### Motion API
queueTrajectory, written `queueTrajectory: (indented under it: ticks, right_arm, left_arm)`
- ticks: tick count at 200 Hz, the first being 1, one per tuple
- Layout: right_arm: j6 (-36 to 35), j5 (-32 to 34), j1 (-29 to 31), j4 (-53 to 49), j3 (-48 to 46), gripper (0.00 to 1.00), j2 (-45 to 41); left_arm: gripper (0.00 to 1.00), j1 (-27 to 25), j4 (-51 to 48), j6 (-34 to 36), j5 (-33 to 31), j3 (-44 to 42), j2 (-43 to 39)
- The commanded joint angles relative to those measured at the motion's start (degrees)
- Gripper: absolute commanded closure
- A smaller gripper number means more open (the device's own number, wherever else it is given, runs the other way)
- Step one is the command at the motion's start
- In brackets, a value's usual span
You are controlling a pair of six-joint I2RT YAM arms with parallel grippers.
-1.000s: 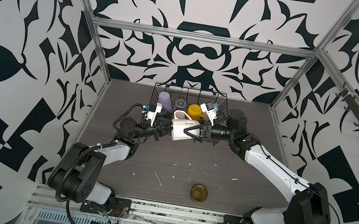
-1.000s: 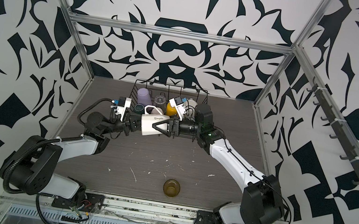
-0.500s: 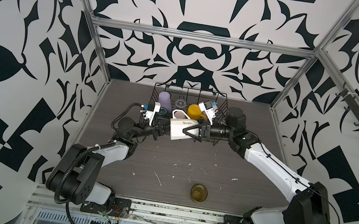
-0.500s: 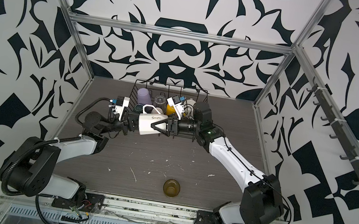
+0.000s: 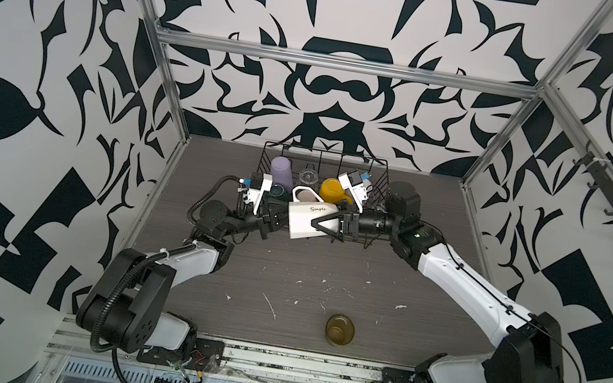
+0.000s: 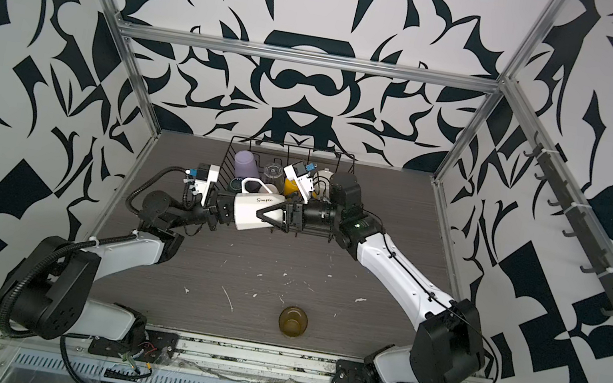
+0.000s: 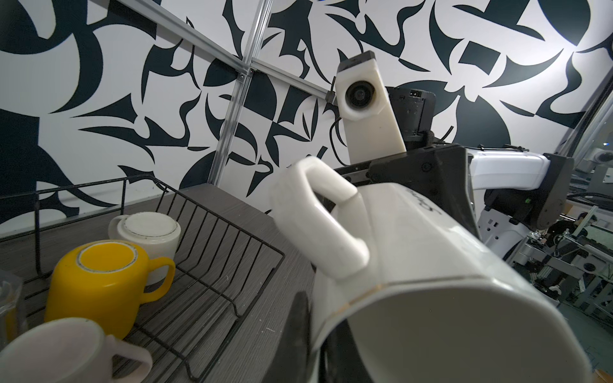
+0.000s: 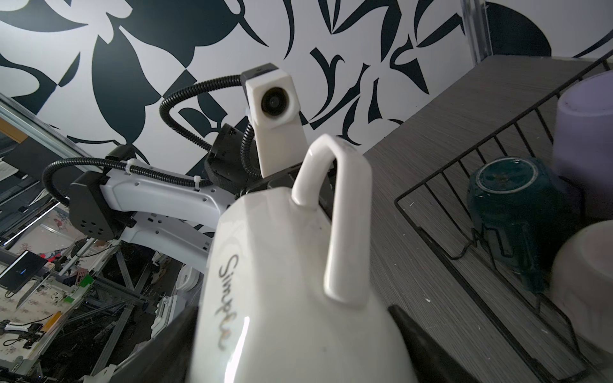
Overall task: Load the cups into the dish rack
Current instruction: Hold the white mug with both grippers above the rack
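Rim of white faceted mug (image 5: pixel 303 223) pinched in left gripper (image 5: pixel 278 218); right gripper (image 5: pixel 322 227) straddles its base, jaws wide, clamping indeterminate.

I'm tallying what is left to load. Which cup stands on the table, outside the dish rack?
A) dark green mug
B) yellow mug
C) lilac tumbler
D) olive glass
D: the olive glass stands alone on the table near its front edge, well apart from the dish rack.
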Motion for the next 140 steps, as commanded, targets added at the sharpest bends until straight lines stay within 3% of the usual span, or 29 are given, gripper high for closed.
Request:
queueTrajectory:
  ticks: [1, 22, 72, 140]
  right_arm:
    - [-0.72, 3.20, 1.43, -0.26, 1.54, 1.00, -0.55]
    - [-0.40, 3.71, 1.37, 0.08, 1.47, 1.00, -0.71]
    - [2.11, 6.29, 1.41, 1.57, 2.32, 1.00, -1.60]
    - [3.54, 8.80, 1.37, 1.64, 3.14, 1.00, -2.44]
  left_arm:
    - [0.97, -0.17, 4.84, -1.35, -2.56, 1.83, -2.73]
    - [0.92, 0.00, 4.17, -1.28, -2.66, 1.72, -3.06]
    - [0.65, 0.48, 3.27, -1.02, -4.21, 1.29, -3.61]
    - [0.53, 0.71, 2.68, -0.45, -4.75, 0.72, -4.74]
